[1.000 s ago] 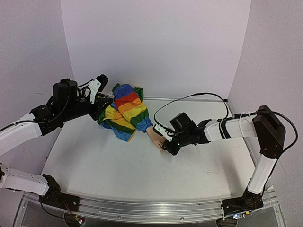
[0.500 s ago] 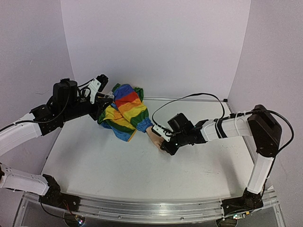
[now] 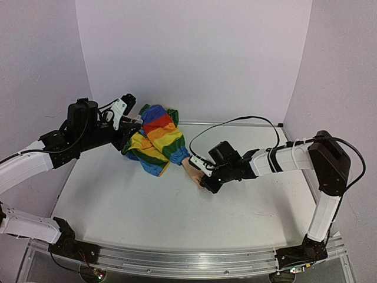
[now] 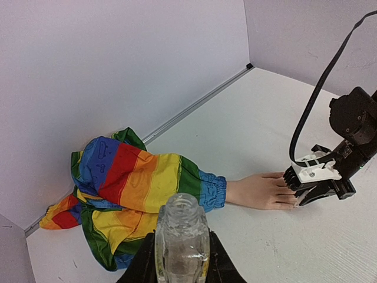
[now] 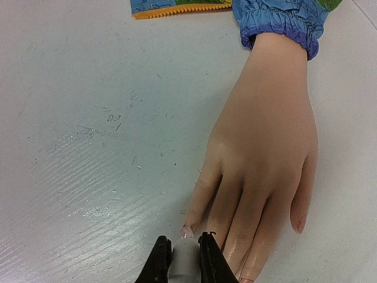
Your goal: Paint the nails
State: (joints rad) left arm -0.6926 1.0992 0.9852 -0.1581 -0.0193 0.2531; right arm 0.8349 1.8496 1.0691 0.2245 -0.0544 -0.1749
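The peach mannequin hand [image 5: 265, 147] lies palm down on the table, its rainbow sleeve [image 3: 156, 138] bunched behind it. The nails are tiny and pale; one [image 5: 187, 230] sits right in front of my right gripper. My right gripper [image 5: 184, 259] is shut on a small white brush cap [image 5: 185, 265], its front at that fingertip. The neighbouring fingers look wet and glossy. My left gripper [image 4: 181, 259] is shut on an uncapped clear bottle [image 4: 181, 233] and holds it upright by the sleeve [image 4: 135, 183], at the back left [image 3: 131, 121]. The hand also shows in the left wrist view [image 4: 259, 191].
The white table [image 3: 147, 206] is walled by pale panels at the back and sides. A black cable [image 3: 235, 122] loops over the table behind the right arm. The sleeve's cuff [image 5: 283, 17] lies at the top of the right wrist view.
My right gripper has shifted slightly left along the mannequin fingertips. The left arm and bottle have barely moved.
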